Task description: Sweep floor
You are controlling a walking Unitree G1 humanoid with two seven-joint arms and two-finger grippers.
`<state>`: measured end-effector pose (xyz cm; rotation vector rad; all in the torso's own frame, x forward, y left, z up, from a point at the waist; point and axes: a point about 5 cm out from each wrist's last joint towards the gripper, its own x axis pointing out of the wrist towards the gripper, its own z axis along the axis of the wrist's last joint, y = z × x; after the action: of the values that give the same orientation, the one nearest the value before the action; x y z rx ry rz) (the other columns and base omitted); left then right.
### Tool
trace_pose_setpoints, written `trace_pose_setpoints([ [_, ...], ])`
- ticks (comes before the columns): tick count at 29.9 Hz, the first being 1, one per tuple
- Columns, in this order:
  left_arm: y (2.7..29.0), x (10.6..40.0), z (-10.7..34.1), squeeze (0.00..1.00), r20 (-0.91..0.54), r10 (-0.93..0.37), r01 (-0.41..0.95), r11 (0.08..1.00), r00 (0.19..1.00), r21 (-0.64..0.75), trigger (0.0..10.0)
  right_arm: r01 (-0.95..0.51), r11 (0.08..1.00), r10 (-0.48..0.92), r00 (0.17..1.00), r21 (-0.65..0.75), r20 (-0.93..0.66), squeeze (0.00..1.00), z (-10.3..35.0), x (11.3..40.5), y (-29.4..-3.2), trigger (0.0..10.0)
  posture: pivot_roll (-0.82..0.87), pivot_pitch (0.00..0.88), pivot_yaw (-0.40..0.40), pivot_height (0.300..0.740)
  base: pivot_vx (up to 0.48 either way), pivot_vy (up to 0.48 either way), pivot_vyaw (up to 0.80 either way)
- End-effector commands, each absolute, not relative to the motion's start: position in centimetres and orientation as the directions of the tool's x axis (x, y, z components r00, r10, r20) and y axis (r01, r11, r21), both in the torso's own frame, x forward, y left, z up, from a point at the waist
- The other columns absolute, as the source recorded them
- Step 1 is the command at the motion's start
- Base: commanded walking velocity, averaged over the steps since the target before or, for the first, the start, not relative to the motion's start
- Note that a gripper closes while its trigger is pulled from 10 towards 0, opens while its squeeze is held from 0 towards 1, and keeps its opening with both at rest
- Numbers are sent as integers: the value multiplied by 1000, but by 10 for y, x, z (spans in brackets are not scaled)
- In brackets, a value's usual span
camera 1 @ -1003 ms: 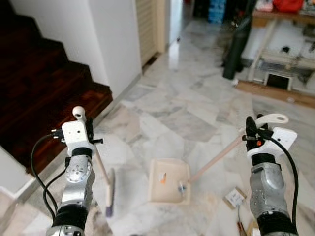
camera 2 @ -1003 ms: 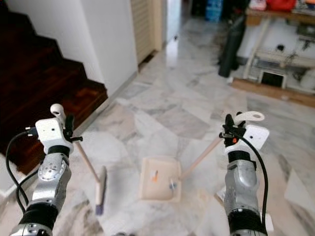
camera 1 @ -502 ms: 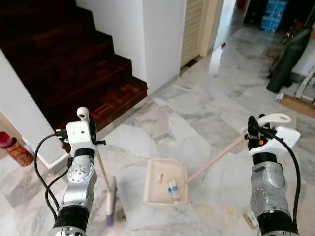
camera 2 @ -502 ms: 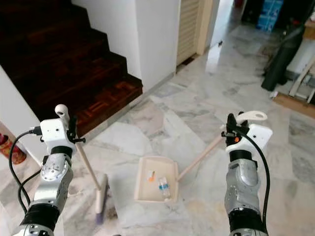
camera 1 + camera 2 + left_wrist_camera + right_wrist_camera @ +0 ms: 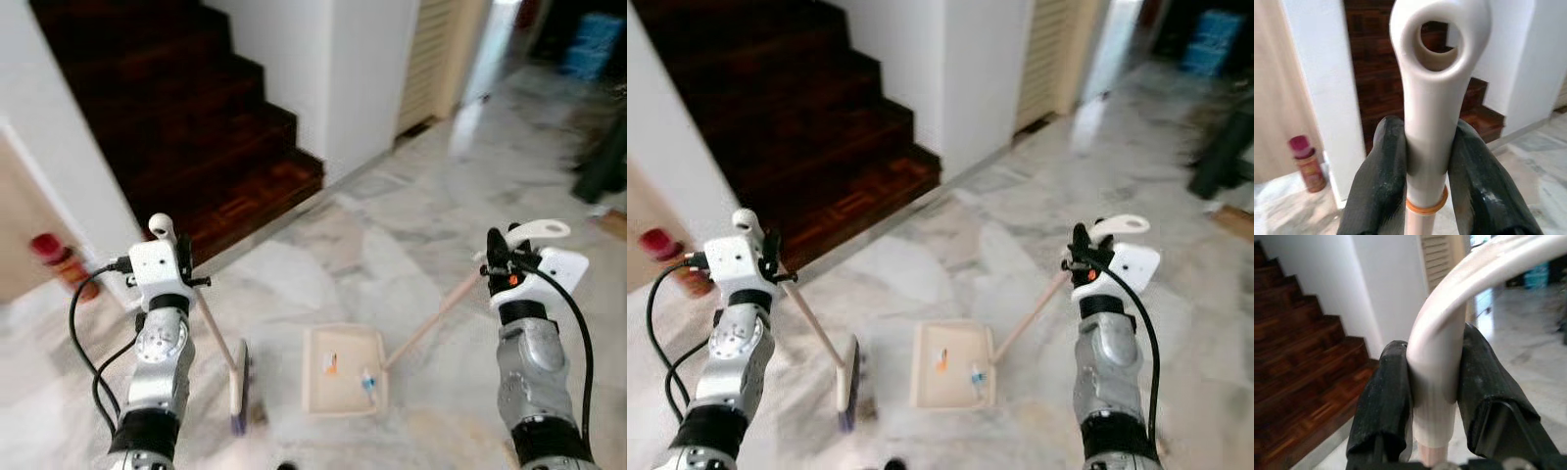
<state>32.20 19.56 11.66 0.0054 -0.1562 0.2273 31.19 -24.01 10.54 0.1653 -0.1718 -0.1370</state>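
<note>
1. Two tools are at work, each clamped on a long pale handle, over a marble floor (image 5: 392,245) at the foot of a dark wooden staircase (image 5: 176,117).
2. The left tool (image 5: 1425,166) has its black fingers (image 5: 1382,181) pressed on both sides of the broom handle (image 5: 1427,122), just under its ringed end, above an orange band.
3. From that grip the broom handle slants down and forward to the broom head (image 5: 238,385), which rests on the floor just left of the dustpan (image 5: 343,369), apart from it.
4. The right tool (image 5: 1435,396) is closed on the dustpan handle (image 5: 1437,382) right below its curved loop grip.
5. That handle runs down and to the left to the dustpan's right side, about midway along it; the cream dustpan lies flat on the floor between the two arms.
6. Inside the dustpan sit two small bits of litter: an orange piece (image 5: 330,365) near the middle and a bluish piece (image 5: 368,380) toward the right edge.
7. A red-capped canister (image 5: 56,259) stands on the floor by the white wall beside the stairs, well to the left of the broom.
8. A louvred door (image 5: 431,59) stands beyond the white wall corner, further back.
</note>
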Motion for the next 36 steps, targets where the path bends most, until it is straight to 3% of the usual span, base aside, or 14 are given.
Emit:
trace_pose_setpoints([
  [1, 195, 325, 127, 0, 192, 220, -224, 975, 957, 0, 10000, 103, 978, -145, 960, 180, 239, 0, 125, 317, -240, 10000, -46, 0, 2, 740, 0, 0, 800],
  [16, 196, 325, 128, 0, 185, 222, -227, 974, 957, 4, 10000, 100, 978, -142, 963, 185, 228, 0, 123, 318, -239, 10000, -42, 0, 5, 740, 0, 0, 800],
  [30, 196, 325, 128, 0, 184, 225, -231, 973, 957, 7, 10000, 67, 980, -107, 971, 186, 215, 0, 121, 320, -235, 10000, -40, 0, 2, 740, 0, 0, 71],
  [36, 196, 324, 128, 0, 180, 225, -230, 973, 958, 10, 10000, 64, 980, -106, 970, 189, 218, 0, 122, 320, -235, 10000, -38, 0, 4, 740, 0, 0, 753],
])
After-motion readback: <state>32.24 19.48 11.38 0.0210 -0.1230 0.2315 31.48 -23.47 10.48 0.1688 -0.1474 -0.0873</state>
